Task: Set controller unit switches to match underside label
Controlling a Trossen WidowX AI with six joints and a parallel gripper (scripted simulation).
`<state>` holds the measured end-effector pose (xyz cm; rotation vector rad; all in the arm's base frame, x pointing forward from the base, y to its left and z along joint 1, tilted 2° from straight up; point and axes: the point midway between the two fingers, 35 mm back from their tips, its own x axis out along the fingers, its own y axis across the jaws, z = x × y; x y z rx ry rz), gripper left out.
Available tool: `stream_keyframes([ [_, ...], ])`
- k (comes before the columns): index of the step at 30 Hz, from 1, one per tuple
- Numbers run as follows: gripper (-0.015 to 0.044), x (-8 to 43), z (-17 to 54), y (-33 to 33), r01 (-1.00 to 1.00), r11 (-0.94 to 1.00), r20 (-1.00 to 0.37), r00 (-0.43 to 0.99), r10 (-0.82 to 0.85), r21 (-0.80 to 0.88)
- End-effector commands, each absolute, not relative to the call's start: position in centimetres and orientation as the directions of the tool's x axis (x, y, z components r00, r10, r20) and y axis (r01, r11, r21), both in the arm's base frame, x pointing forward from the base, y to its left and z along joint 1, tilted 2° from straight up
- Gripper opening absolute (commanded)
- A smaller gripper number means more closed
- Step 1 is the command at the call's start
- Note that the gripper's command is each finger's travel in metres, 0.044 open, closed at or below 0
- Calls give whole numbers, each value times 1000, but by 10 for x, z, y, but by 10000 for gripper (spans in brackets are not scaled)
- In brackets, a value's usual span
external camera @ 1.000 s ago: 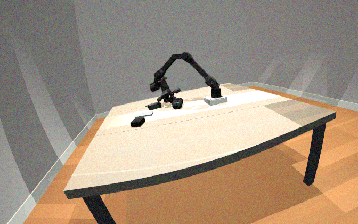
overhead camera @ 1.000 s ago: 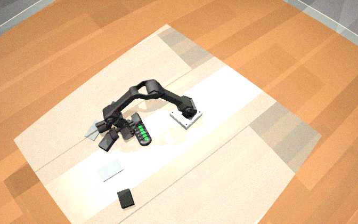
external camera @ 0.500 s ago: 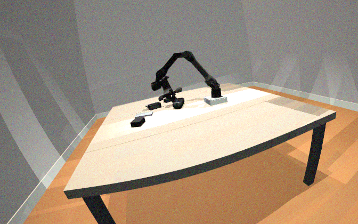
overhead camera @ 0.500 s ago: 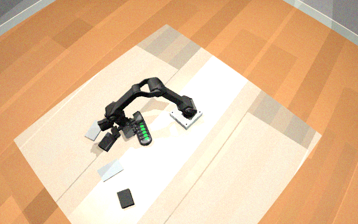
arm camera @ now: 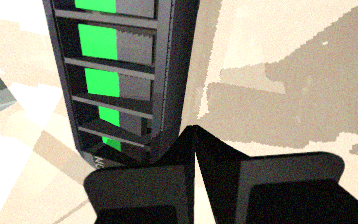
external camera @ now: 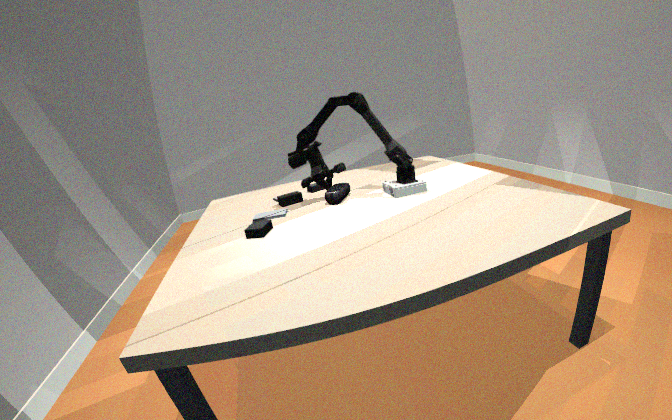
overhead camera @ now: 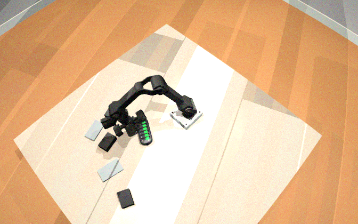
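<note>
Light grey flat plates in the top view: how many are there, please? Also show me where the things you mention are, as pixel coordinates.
2: one plate [overhead camera: 94,130] beside the gripper [overhead camera: 131,130], another [overhead camera: 110,170] farther down. The arm may hide more.

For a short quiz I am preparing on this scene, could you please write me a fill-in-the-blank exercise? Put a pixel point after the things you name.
1. The switches on the controller unit [overhead camera: 143,130] [external camera: 337,193] [arm camera: 165,100] show dark parts and bright ____ parts.
2. The fingertips of the pincer [overhead camera: 138,128] [external camera: 329,186] [arm camera: 195,129] are pressed ____.
3. The arm's base plate [overhead camera: 186,124] [external camera: 406,190] is coloured ____.
4. Two thin, light ____ plates [overhead camera: 110,170] [external camera: 269,214] lie on the bench [overhead camera: 244,167] [external camera: 380,260].

Missing words: green; together; white; grey
</note>
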<state>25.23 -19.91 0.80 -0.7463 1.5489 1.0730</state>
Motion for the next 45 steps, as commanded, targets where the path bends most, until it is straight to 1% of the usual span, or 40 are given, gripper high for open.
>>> stream_keyframes([
  [1, 0, 241, 5, -193, -876, 392, -960, -267, 87, 280],
  [2, 0, 252, 9, -199, -881, 401, -967, -246, 70, 253],
  [9, 0, 285, 53, -210, -878, 393, -961, -262, 84, 274],
  [16, 0, 288, 60, -205, -878, 401, -965, -254, 72, 261],
  [27, 0, 269, 75, -124, -860, 510, -993, -42, -107, -18],
  [37, 0, 227, 57, -63, -769, 579, -962, 200, -185, -271],
  [39, 0, 221, 52, -57, -751, 588, -954, 233, -189, -300],
  [45, 0, 220, 52, -56, -749, 589, -953, 237, -189, -304],
])
